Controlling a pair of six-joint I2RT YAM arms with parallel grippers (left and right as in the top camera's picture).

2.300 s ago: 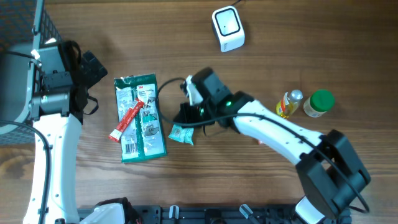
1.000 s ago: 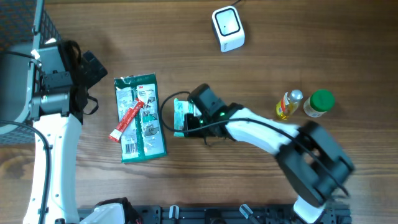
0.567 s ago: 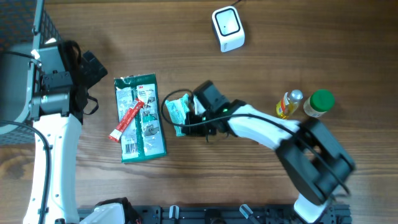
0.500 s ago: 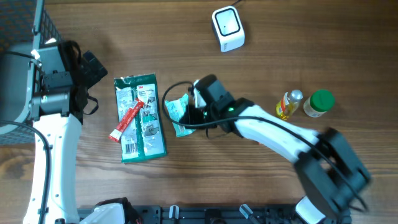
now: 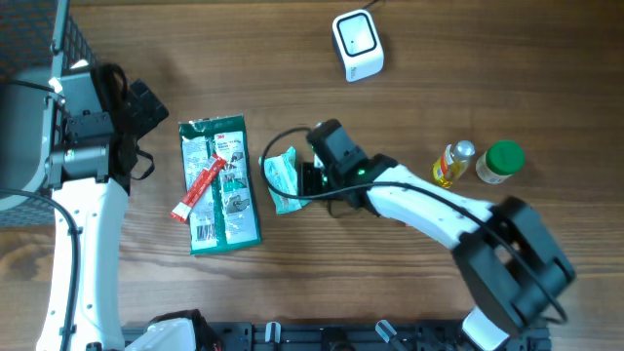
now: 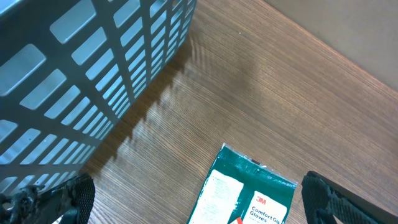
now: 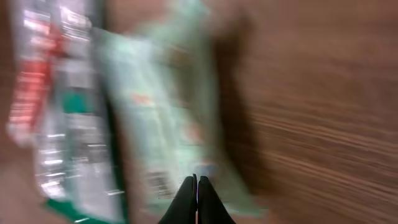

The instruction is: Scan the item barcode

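One brown wood-grain table (image 5: 487, 58); left gripper (image 6: 198, 199) spread near grey basket (image 6: 93, 68), right gripper (image 7: 196, 199) pinching green packet (image 5: 282, 178).

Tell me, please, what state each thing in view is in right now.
right hand, shut on the pale green packet.
left hand, open, empty.
pale green packet, crumpled, pinched at one edge.
green glove pack, lying flat.
red sachet, lying across the green glove pack.
yellow bottle, upright, capped.
green-lidded jar, upright, lid on.
scanner, standing alone, nothing held to it.
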